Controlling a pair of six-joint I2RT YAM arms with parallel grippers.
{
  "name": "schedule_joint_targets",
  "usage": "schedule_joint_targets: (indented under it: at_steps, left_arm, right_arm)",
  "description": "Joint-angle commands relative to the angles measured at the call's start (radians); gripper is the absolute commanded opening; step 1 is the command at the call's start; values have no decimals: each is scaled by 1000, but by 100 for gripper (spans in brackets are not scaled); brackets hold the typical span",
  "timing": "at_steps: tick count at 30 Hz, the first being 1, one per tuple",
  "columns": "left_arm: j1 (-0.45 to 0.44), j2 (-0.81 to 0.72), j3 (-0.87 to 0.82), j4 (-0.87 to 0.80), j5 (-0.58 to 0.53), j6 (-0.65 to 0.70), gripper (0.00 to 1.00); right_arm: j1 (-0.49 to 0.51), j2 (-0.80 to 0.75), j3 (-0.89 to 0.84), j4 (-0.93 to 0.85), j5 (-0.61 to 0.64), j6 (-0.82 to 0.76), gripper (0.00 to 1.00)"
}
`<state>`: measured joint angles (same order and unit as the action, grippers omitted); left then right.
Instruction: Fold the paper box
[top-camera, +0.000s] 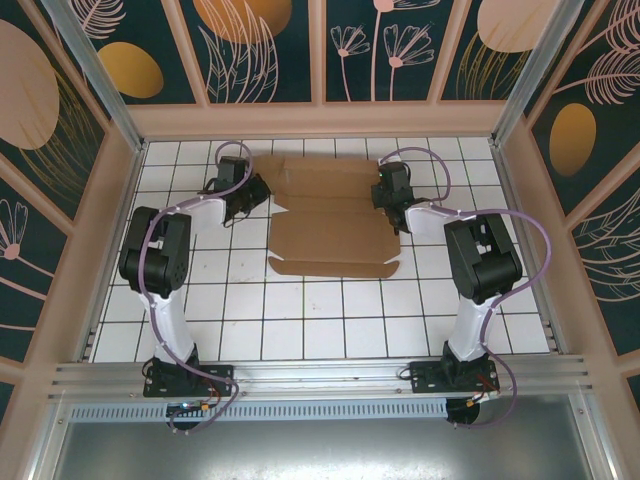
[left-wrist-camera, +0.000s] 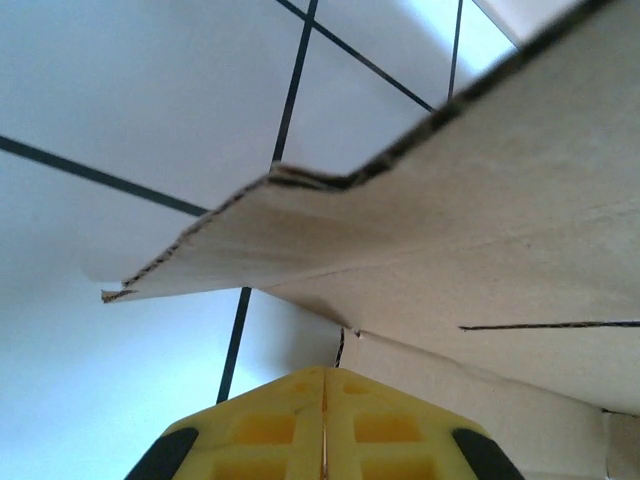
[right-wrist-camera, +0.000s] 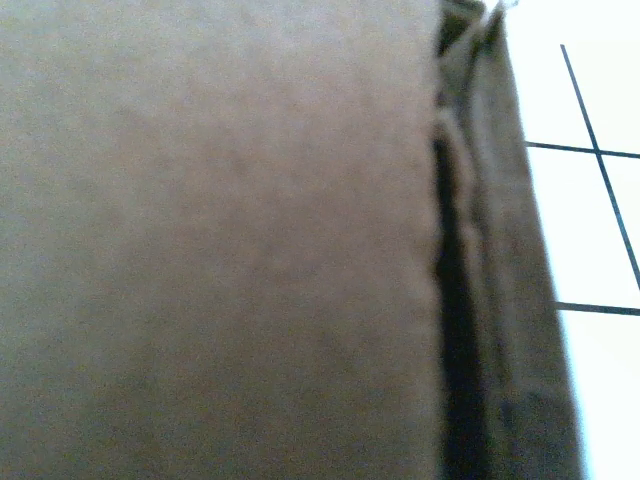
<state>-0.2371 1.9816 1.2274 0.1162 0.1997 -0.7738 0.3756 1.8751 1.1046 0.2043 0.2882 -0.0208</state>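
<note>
"Brown corrugated card, unprinted: the paper box (top-camera: 330, 235) is laid flat on the white-tiled tabletop (top-camera: 300, 320), far-centre, creases running L–R. Which arm is nearer?"

"Neither, approx. It's flanked: left end effector (top-camera: 250, 195) at its L edge, right end effector (top-camera: 388, 190) at its R edge. The L's yellow fingertips (left-wrist-camera: 270, 430) are seen pressed shut, nothing pinched; a lifted flap (left-wrist-camera: 300, 240) is found just ahead & above. R is shut too; whether card is pinched can't be told."
</note>
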Motion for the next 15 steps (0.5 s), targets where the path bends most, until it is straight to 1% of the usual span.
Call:
schedule_joint_targets:
  at_steps: [1, 6, 10, 15]
  left_arm:
    - [-7, 35, 44, 4, -36, 19, 9]
    - [-8, 73, 45, 14, 1, -14, 5]
    - [-8, 73, 14, 3, -22, -29, 6]
    - [-21, 84, 2, 20, 12, -44, 7]
  right_arm:
    - [22, 17, -4, -66, -6, -34, 0]
    - [24, 17, -4, -68, -3, -31, 0]
    - [25, 18, -5, -66, -3, -27, 0]
    - [27, 21, 1, -68, -5, -25, 0]
